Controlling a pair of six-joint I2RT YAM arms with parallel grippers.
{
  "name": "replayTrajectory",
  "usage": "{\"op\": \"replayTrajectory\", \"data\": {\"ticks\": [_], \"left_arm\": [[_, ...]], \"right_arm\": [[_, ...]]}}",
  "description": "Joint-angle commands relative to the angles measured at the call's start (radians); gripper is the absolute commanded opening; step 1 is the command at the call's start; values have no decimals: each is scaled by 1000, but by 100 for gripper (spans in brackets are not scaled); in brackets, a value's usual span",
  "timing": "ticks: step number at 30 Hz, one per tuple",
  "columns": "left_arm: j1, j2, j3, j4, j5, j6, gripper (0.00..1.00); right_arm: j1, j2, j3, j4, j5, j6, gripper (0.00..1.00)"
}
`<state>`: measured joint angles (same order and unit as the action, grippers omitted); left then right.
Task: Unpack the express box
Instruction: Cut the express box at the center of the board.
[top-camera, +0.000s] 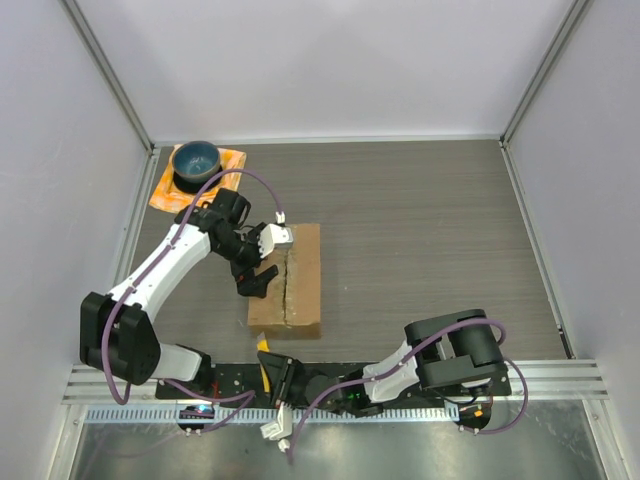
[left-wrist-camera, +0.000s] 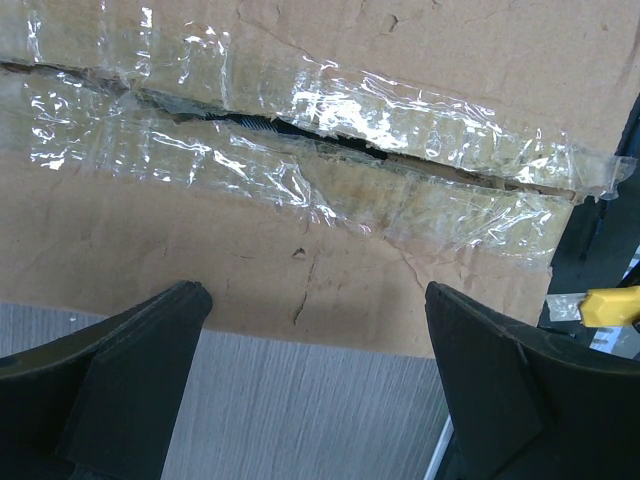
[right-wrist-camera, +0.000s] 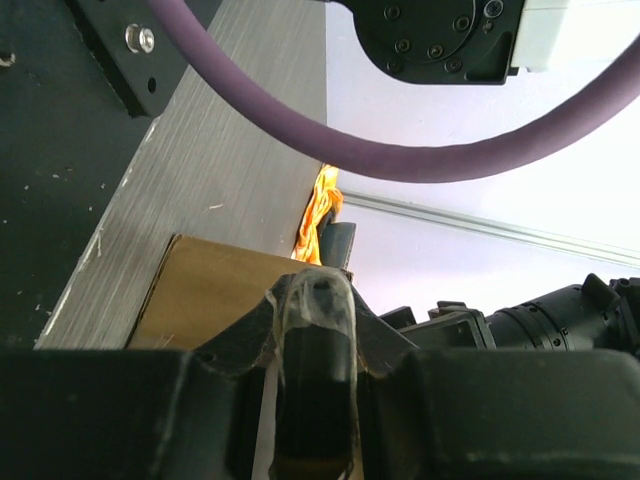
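The express box (top-camera: 290, 280), a brown carton, lies mid-table with its long taped seam running toward the arms. In the left wrist view its clear tape (left-wrist-camera: 330, 140) is wrinkled and split, and a dark gap shows along the seam. My left gripper (top-camera: 258, 274) hovers at the box's left edge, jaws wide open (left-wrist-camera: 315, 300) and empty, with bare table between the fingers (left-wrist-camera: 150, 340). My right gripper (top-camera: 272, 372) rests low by the arm bases, shut on a black cutter (right-wrist-camera: 318, 330) wrapped in clear tape, whose yellow part (top-camera: 263, 360) points at the box's near end (right-wrist-camera: 200, 290).
A blue bowl (top-camera: 197, 160) sits on an orange cloth (top-camera: 232, 162) at the far left corner, behind the left arm. White walls close in three sides. A metal rail (top-camera: 560, 375) and the arm bases run along the near edge. A purple cable (right-wrist-camera: 400, 150) crosses the right wrist view.
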<state>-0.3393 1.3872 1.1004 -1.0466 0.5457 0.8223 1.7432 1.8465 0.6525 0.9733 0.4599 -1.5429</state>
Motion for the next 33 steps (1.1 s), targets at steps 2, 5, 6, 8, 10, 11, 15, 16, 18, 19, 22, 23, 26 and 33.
{"op": "replayTrajectory", "data": {"ticks": [2, 5, 6, 8, 10, 11, 15, 16, 18, 19, 22, 23, 26, 33], "left_arm": [[0, 47, -59, 20, -69, 18, 100], [0, 49, -63, 25, -66, 17, 100], [0, 49, -63, 25, -64, 17, 100], [0, 49, -68, 26, -63, 18, 100], [0, 52, -73, 30, -59, 18, 100], [0, 50, -73, 28, -61, 18, 100], [0, 53, -71, 25, -59, 18, 100], [0, 53, -68, 22, -59, 17, 100], [0, 52, -66, 20, -59, 20, 100], [0, 52, -63, 19, -58, 20, 100], [-1, 50, -66, 16, -56, 20, 100], [0, 52, -66, 16, -56, 20, 100], [0, 50, -71, 16, -56, 20, 100], [0, 50, -74, 16, -56, 20, 100]], "right_arm": [[-5, 16, 19, 176, 28, -71, 1], [-4, 5, 13, 171, 31, -69, 1], [-5, 0, 12, 169, 34, -68, 1], [-5, -15, 7, 166, 40, -63, 1], [-5, -21, -4, 162, 45, -60, 1], [-5, -27, -8, 162, 52, -56, 1], [-5, -29, -30, 174, 69, -40, 1], [-5, -27, -34, 185, 71, -34, 1], [-7, -27, -36, 195, 75, -26, 1], [-7, -24, -37, 196, 75, -23, 1], [-11, -21, -39, 203, 80, -25, 1], [-10, -21, -39, 206, 79, -25, 1], [-13, -26, -40, 209, 85, -29, 1], [-19, -41, -50, 199, 91, -20, 1]]}}
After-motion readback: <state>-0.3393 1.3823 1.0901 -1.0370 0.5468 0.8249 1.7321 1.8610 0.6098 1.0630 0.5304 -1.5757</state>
